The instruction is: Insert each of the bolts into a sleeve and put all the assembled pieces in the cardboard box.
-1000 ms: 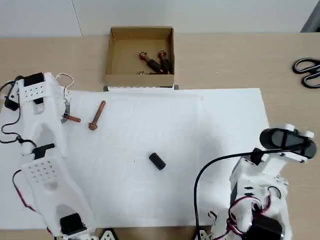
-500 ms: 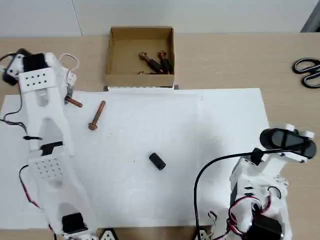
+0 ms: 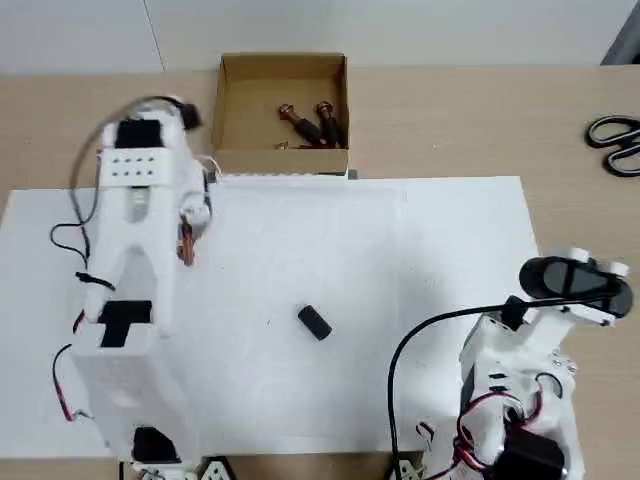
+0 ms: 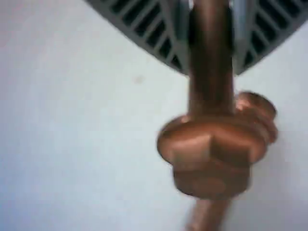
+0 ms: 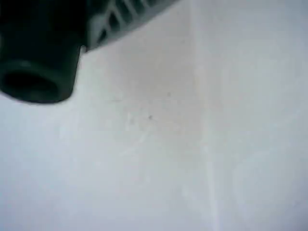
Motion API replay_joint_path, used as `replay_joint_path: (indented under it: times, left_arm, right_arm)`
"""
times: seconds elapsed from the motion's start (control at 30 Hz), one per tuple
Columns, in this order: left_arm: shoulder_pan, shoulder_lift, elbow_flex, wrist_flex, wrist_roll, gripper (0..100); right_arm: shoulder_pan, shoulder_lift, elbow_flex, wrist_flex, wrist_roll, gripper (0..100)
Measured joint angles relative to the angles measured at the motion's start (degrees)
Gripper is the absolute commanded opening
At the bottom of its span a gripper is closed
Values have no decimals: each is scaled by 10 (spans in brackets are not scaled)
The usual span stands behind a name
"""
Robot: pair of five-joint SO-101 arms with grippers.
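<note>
The right claw (image 5: 57,24) is gripping a sleeve (image 5: 36,62) over the paper (image 5: 192,144), open bore pointing outward. The left claw (image 4: 210,43) is clamping a bolt (image 4: 210,144) by the shank, long axis in line with the claw, head outward, near the cardboard box (image 3: 245,110).

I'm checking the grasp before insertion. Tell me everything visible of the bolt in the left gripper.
The bolt looks like copper-coloured metal, with a smooth round shank and a flanged hex head. The left gripper holds it by the shank between grey ribbed jaws, head outermost, above the white sheet.
</note>
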Motion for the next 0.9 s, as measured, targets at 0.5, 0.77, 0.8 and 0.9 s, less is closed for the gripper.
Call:
replay_joint_path:
  times: [0.5, 0.77, 0.8, 0.9]
  left_arm:
    - [92, 52, 66, -2, -321, 6]
    - [94, 87, 65, -10, -338, 83]
    - [95, 87, 65, -11, -340, 100]
    - [95, 85, 65, -13, -345, 118]
  right_arm:
    - [0, 0, 0, 0, 0, 3]
    - [0, 1, 19, 0, 0, 3]
    - [0, 1, 22, -1, 0, 3]
    - [0, 1, 26, -10, 0, 3]
